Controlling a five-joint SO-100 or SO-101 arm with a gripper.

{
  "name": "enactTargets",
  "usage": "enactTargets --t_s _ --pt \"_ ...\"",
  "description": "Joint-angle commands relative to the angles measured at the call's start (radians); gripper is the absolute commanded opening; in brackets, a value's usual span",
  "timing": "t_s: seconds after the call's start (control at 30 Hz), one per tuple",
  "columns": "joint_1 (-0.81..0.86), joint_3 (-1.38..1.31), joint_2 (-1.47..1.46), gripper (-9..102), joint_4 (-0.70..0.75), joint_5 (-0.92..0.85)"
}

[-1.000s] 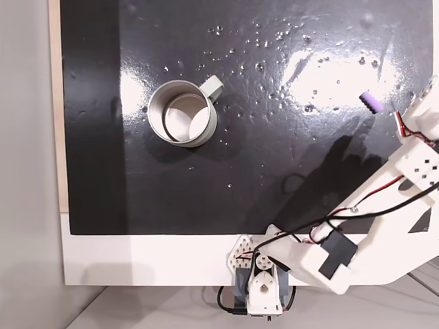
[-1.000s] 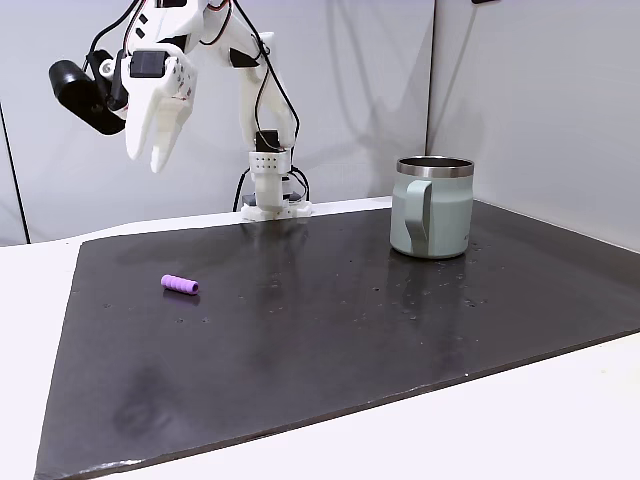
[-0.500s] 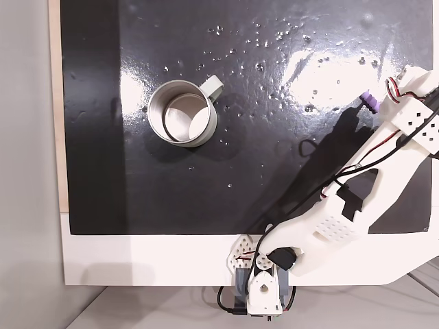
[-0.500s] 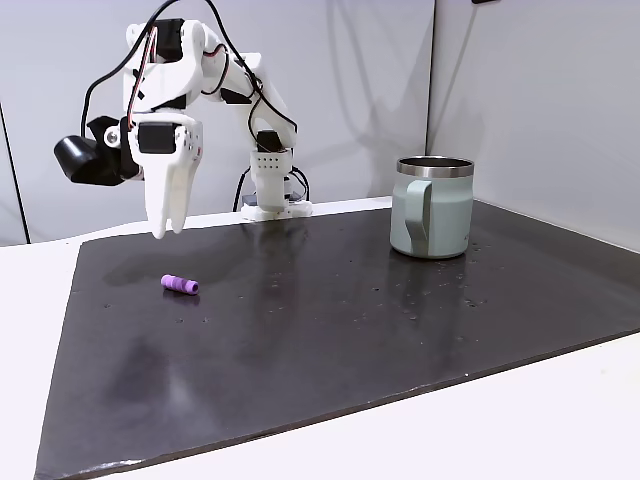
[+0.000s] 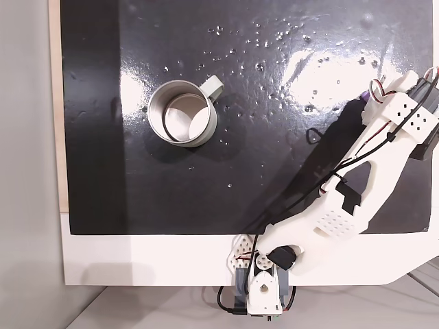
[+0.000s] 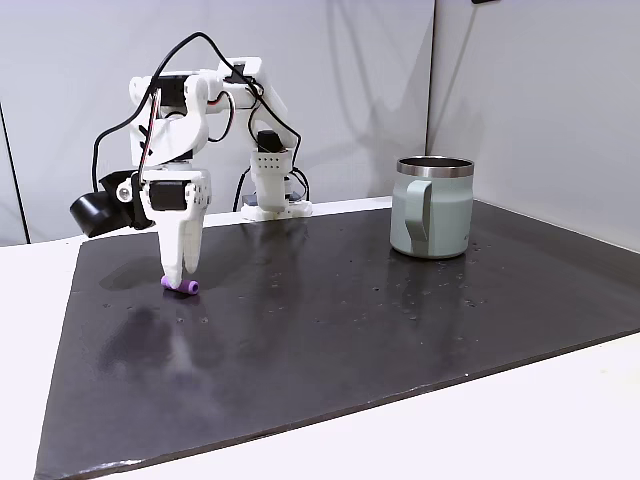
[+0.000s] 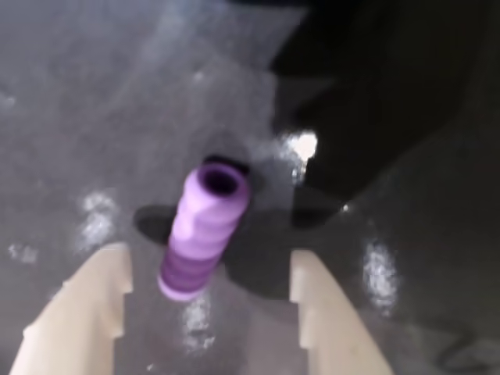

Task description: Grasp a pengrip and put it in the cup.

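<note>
Wrist view: pengrip (image 7: 205,231) lies between spread end effector (image 7: 209,291) fingers.

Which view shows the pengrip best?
The wrist view: the pengrip appears large, ribbed and hollow-ended, between the open tool's fingers. The side fixed view shows it tiny; from above, a sliver peeks past the arm.

The white arm reaches from its base at the bottom centre of a fixed view toward the right edge; the pincer (image 6: 180,277) points straight down at left of centre; in the wrist view its two fingers (image 7: 78,312) stand apart at the lower edge, jaws spread.
</note>
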Motion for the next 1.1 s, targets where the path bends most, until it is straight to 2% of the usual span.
enactTargets --t_s 0.0,0.2,0.5,0.7,1.07 --pt "-0.003 -0.002 0.012 26 -0.023 0.003" --pt "0.005 0.002 -0.012 22 -0.028 0.003" --pt "0.015 0.025 -0.02 0 -0.043 0.028" --pt "0.018 0.005 -0.005 0 -0.026 0.035" --pt "-0.087 -0.13 0.204 0 0.144 0.098"
